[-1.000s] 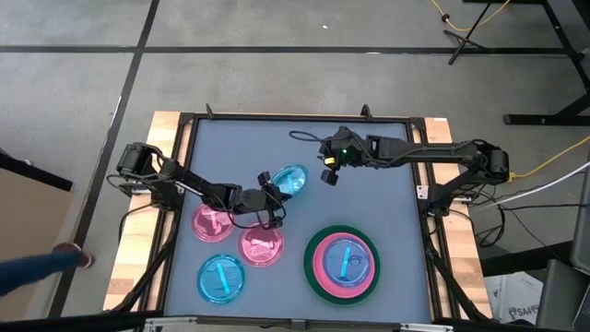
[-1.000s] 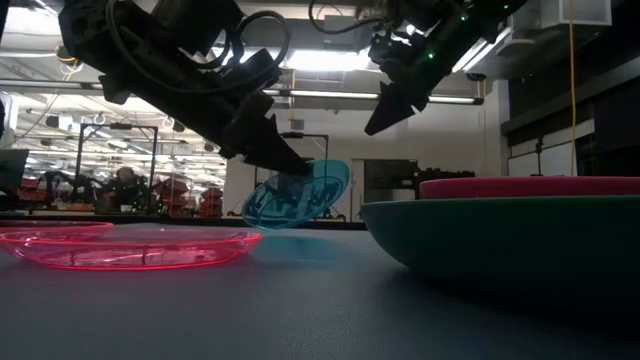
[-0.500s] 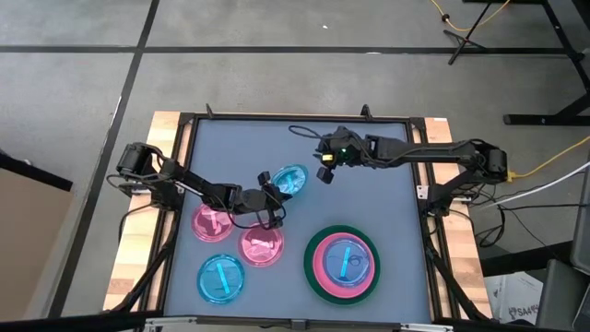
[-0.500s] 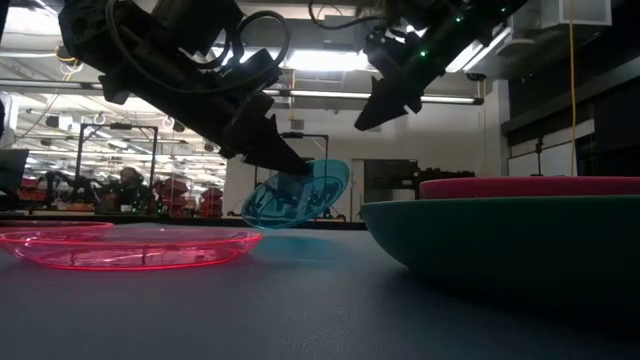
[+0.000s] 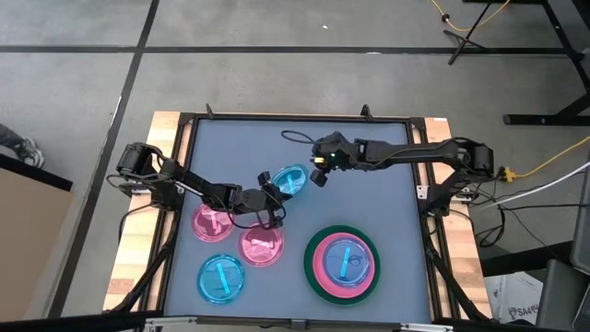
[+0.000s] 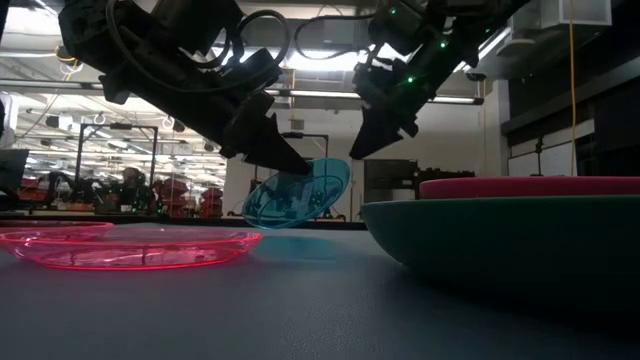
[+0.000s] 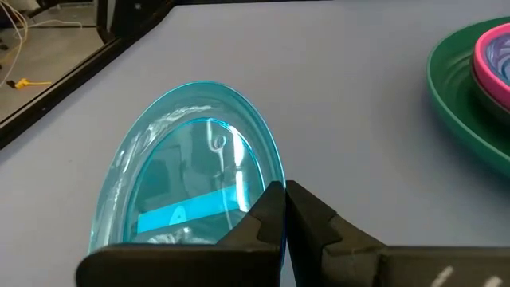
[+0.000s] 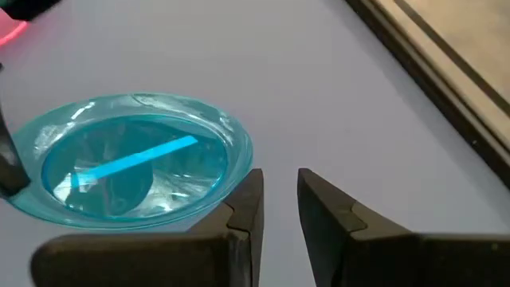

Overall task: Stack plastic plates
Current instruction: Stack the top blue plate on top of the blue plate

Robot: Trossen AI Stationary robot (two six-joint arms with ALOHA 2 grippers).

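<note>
Translucent blue plate (image 5: 290, 180) tilted mid-table, one edge pinched in the closed left end effector (image 5: 274, 196), far edge raised. Right end effector (image 5: 319, 175) just beside that raised rim, fingers slightly parted, holding nothing. Looks like a handover step. Next: close on the free rim, release from the left, carry to the green-and-pink stack (image 5: 342, 263). Other small plates (image 5: 261, 243) unstacked on the table (image 5: 369, 194).

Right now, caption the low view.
Left gripper tilts a blue plate up by its rim; right gripper hovers nearby.
</note>
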